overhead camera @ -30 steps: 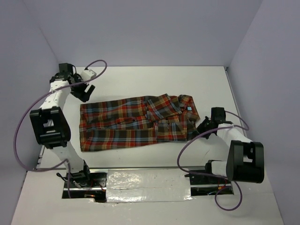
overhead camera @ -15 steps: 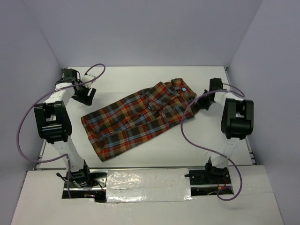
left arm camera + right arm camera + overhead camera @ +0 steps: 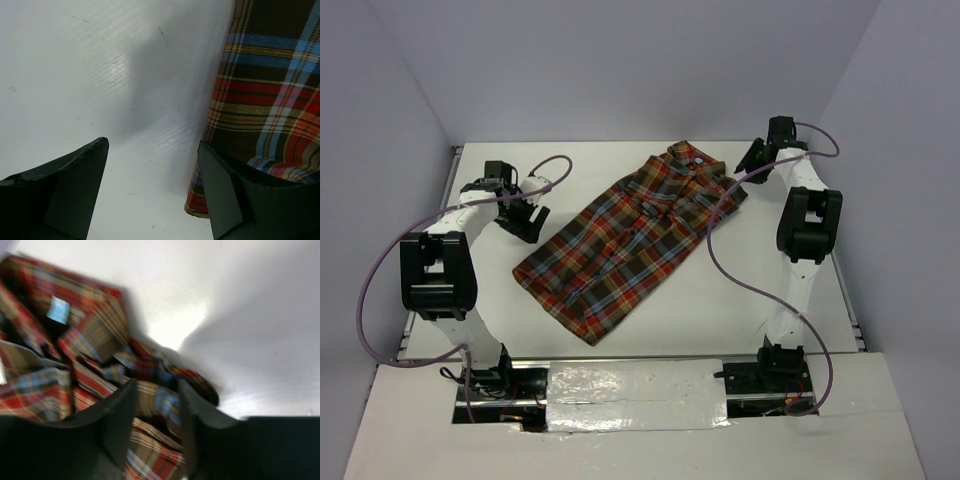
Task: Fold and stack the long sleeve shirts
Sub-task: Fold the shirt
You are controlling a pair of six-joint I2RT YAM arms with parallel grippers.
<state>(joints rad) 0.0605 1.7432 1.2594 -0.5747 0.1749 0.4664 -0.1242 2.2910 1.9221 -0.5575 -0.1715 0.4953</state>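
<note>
Up top, from the overhead camera, the plaid shirt (image 3: 630, 235) lies flat on the white table (image 3: 770, 290), slanting from its collar (image 3: 682, 158) at the far right down to its hem (image 3: 582, 318) at the near left. Look at the left gripper (image 3: 523, 218), hovering just beside the shirt's left edge, while the right gripper (image 3: 750, 160) sits just past the collar end. Over to the left wrist: jaws spread wide, bare table between them, and the finger (image 3: 235, 200) nearer the cloth overlapping the shirt's edge. Now the right wrist, and it's blurred: jaws partly apart, rumpled plaid showing through the gap, the pale blue neck label (image 3: 59, 309) off to the upper left.
</note>
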